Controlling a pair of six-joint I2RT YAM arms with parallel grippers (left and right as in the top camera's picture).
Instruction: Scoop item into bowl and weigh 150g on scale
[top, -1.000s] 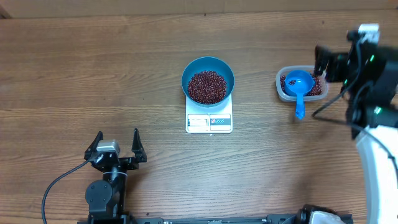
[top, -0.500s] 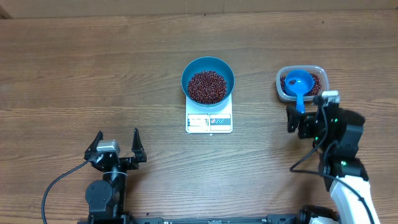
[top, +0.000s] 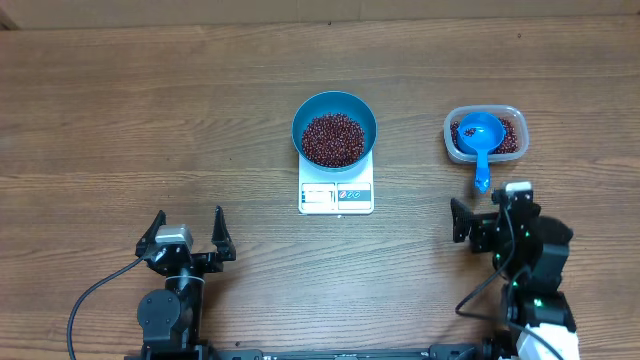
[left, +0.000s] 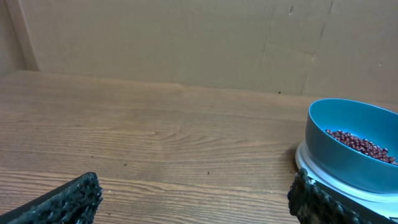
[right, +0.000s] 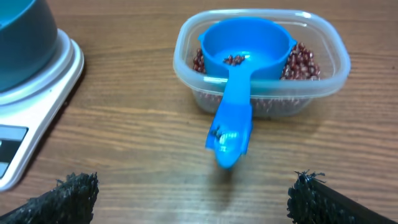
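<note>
Jaws of left gripper (top: 189, 225) and right gripper (top: 490, 212) both stand spread wide, empty, touching nothing.

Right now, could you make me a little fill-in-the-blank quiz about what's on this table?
1. The blue bowl of beans stands on the white ____.
2. The blue scoop sits in the clear tub, its handle pointing toward the ____ tool.
3. The left tool and the right tool both stand ____, holding nothing.

Missing words: scale; right; open.
</note>
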